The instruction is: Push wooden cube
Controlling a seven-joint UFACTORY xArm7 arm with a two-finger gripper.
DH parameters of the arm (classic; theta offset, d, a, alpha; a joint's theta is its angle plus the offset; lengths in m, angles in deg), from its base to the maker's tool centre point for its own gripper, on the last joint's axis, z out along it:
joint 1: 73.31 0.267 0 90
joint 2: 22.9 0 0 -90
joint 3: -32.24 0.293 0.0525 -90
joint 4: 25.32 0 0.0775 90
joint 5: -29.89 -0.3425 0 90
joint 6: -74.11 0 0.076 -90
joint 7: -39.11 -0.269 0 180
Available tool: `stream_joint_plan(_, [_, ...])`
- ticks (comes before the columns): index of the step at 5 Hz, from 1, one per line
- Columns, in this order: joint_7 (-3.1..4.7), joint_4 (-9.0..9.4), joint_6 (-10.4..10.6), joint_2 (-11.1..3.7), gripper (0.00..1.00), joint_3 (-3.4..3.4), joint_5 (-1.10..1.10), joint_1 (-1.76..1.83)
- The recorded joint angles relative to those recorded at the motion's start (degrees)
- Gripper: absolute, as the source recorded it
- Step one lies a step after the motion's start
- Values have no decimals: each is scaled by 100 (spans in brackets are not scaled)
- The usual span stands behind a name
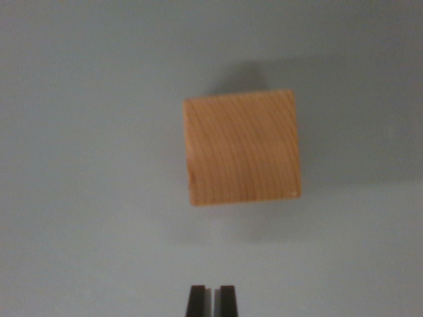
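Note:
A light wooden cube (242, 148) with curved grain lines rests on a plain grey surface, a little right of centre in the wrist view. My gripper (212, 300) shows at the bottom edge as two dark fingertips standing close together with only a thin pale gap between them. Nothing is held between them. The cube lies above the fingertips in the picture, apart from them, with bare surface in between.
The grey surface (86, 198) fills the whole view around the cube. A soft shadow falls above and to the right of the cube.

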Motion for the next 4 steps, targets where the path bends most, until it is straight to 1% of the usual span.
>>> stream_joint_plan(1, [0, 0, 0, 0, 0, 0, 0, 0])
stream_joint_plan(2, [38, 156, 171, -27, 0, -24, 4, -21])
stream_joint_plan(3, [38, 156, 171, -27, 0, -24, 4, -21])
stream_joint_plan(4, [72, 298, 327, -52, 0, -46, 8, -41])
